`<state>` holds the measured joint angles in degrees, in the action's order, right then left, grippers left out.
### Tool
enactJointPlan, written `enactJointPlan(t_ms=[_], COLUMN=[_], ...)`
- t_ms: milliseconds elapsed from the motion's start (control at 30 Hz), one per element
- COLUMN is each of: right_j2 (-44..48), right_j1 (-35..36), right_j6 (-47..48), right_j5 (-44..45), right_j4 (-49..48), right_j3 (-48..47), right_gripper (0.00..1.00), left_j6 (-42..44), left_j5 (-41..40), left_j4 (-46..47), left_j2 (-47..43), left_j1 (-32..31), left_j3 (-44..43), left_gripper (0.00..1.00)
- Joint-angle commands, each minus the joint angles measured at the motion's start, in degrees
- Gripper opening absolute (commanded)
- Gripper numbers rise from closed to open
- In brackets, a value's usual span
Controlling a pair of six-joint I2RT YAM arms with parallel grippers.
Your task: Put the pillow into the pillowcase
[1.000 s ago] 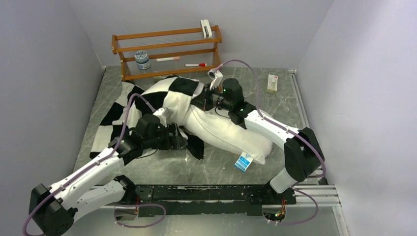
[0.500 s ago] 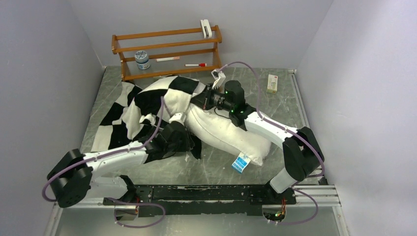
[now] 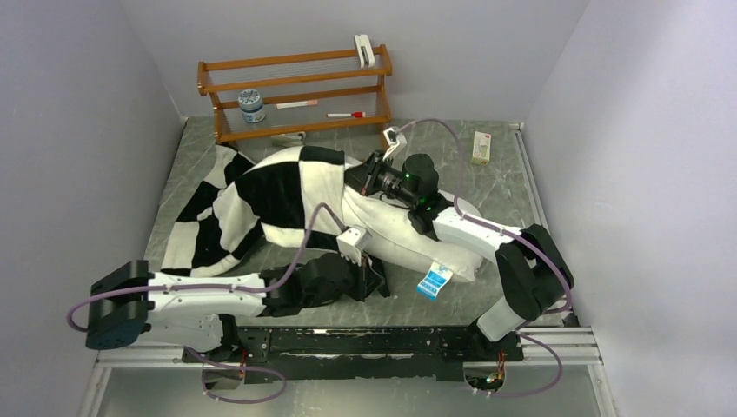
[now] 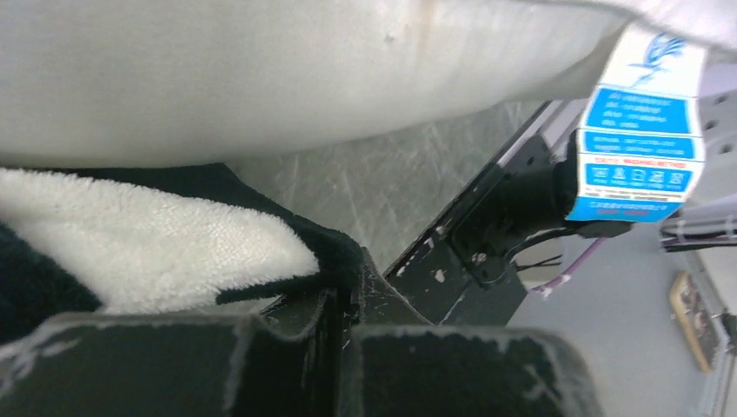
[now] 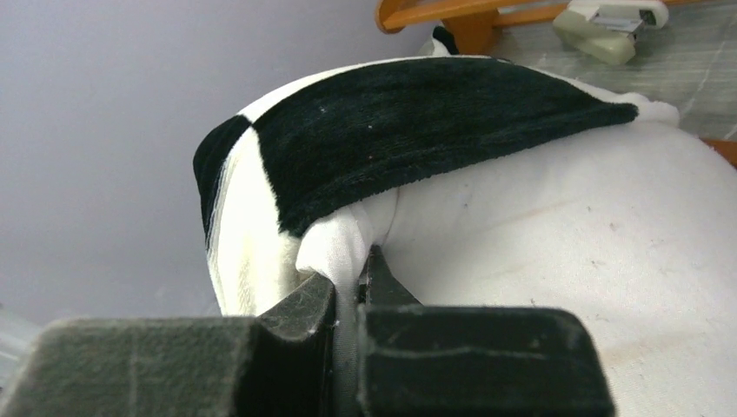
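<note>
Now L fingers (image 4: 174, 365) & R fingers (image 5: 478, 356) tight on pillowcase (image 3: 269, 187) edge, pillow (image 3: 408, 239) half out, wooden rack (image 3: 202, 80) behind.

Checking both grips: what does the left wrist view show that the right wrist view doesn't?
Only left wrist: the blue tag, the table, the left pincer shut on a pillowcase corner. Only right wrist: the wooden rack, the right pincer shut on cloth at the pillowcase's rim. Both: the white pillow and checkered pillowcase.
</note>
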<state>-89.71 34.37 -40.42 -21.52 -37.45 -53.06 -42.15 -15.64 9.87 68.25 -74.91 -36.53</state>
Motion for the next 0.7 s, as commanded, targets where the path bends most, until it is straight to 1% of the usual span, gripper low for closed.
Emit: enactJointPlan(t_ms=[0,67,100,167,200,233,300,333,367,433,467,533,600,667], right_j2=[2.3,3.3,3.7,4.7,5.4,6.4,8.7,10.1,11.6,14.1,14.9,16.2,17.3,17.9], right_j1=[0.3,0.9,1.1,1.9,2.3,2.4,2.4,2.4,2.4,2.3,2.2,1.4,0.2,-1.4], right_j6=[2.5,7.0,9.6,14.7,17.1,19.3,22.0,23.1,24.2,26.6,27.8,29.0,28.7,27.2], right_j5=[3.1,1.6,-0.5,-2.6,-3.0,-3.4,-4.6,-5.1,-5.6,-5.9,-5.3,-4.8,-5.5,-5.7], right_j4=[-6.5,-1.9,0.7,5.2,7.6,10.1,15.3,18.5,22.0,29.9,34.0,41.5,44.2,45.0], right_j3=[1.1,1.6,2.0,3.4,4.1,4.7,5.1,4.7,3.9,1.2,-0.6,-3.9,-6.5,-8.6], right_gripper=[0.0,0.0,0.0,0.0,0.01,0.05,0.18,0.27,0.35,0.49,0.53,0.58,0.62,0.65], left_j6=[-0.2,-0.4,-0.3,-0.3,-0.8,-1.4,-1.8,-2.0,-2.2,-2.3,-2.1,-2.3,-0.1,1.6], left_j5=[5.6,5.1,4.4,3.0,2.5,1.6,1.0,0.3,-0.5,-2.9,-4.4,-8.4,-11.6,-16.7], left_j4=[10.2,9.3,7.7,4.5,2.9,-0.2,-4.3,-6.9,-9.9,-16.5,-19.6,-26.2,-29.9,-34.5], left_j2=[4.0,4.2,4.0,2.9,1.8,0.6,-3.0,-5.6,-7.9,-11.7,-13.2,-14.9,-15.5,-14.5], left_j1=[-3.2,-3.3,-3.3,-3.3,-3.3,-3.4,-3.6,-4.0,-4.1,-4.2,-4.2,-4.2,-4.1,-4.1], left_j3=[0.0,-0.4,-0.9,-1.6,-1.9,-2.2,-3.1,-3.8,-5.1,-7.9,-9.9,-13.9,-17.8,-22.8], left_gripper=[0.05,0.05,0.05,0.11,0.17,0.25,0.42,0.48,0.52,0.56,0.57,0.58,0.59,0.61])
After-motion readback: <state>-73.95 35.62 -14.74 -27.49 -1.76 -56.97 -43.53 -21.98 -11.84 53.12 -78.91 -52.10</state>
